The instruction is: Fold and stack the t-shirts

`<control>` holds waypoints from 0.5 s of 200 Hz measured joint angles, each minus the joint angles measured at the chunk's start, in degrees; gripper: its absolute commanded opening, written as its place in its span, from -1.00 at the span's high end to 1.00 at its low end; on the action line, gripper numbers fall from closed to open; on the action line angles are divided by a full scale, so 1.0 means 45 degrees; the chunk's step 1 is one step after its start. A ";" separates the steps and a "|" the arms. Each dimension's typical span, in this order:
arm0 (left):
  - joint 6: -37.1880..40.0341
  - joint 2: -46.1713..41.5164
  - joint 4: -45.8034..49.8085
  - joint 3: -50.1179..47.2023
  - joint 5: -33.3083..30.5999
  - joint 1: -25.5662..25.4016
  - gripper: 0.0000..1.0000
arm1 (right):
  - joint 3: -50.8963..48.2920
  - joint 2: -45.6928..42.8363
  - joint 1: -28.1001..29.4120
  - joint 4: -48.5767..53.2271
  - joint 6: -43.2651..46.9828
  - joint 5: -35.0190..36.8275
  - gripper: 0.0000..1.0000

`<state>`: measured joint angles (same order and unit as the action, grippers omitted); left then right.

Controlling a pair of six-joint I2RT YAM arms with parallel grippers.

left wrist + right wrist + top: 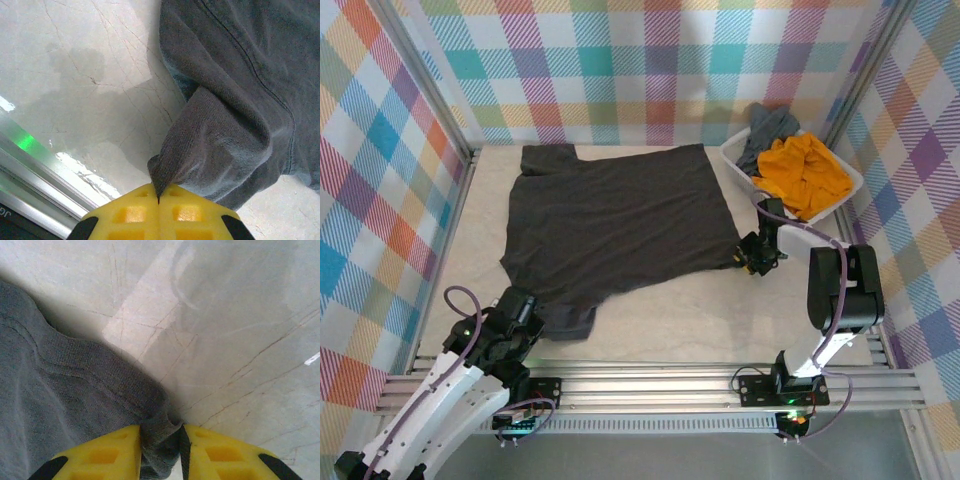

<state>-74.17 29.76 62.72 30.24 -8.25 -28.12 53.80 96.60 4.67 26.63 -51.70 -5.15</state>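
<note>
Left gripper (159,197): I see its yellow pads clenched on a pinch of the charcoal t-shirt (620,220), at the corner farthest from the basket (735,160).
Charcoal t-shirt: spread open on the table (700,320), just left of the basket.
Right gripper (160,435): I read it as grasping a bunched hem corner, on the shirt's basket-side edge.
Basket: holds the crumpled mustard-orange t-shirt (805,172), and the slate grey t-shirt (768,128) at its far end.

The spread t-shirt (620,215) lies mid-frame on the surface (720,320). At upper right, a basket (735,162) holds a bunched t-shirt (805,175) with another t-shirt (768,128) behind it. The left claw (523,312) meets the spread t-shirt's lower-left corner, the right claw (752,255) its right edge.
</note>
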 measured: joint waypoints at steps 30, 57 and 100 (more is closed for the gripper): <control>-0.0005 0.0000 0.0175 0.0233 -0.0141 0.0000 1.00 | -0.0010 -0.0034 0.0068 -0.0015 -0.0102 0.0058 1.00; -0.0068 -0.0452 0.0724 0.0996 -0.0573 0.0000 1.00 | -0.0204 -0.0554 0.0238 0.0214 0.0015 0.0461 1.00; -0.0340 -0.1870 0.1554 0.2370 -0.1365 0.0000 1.00 | -0.1078 -0.4177 0.0549 0.1540 0.0355 0.1030 1.00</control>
<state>-75.70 21.34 69.71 40.91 -14.39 -28.12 48.95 77.80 7.14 33.56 -50.11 -0.51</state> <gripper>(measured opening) 0.049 0.048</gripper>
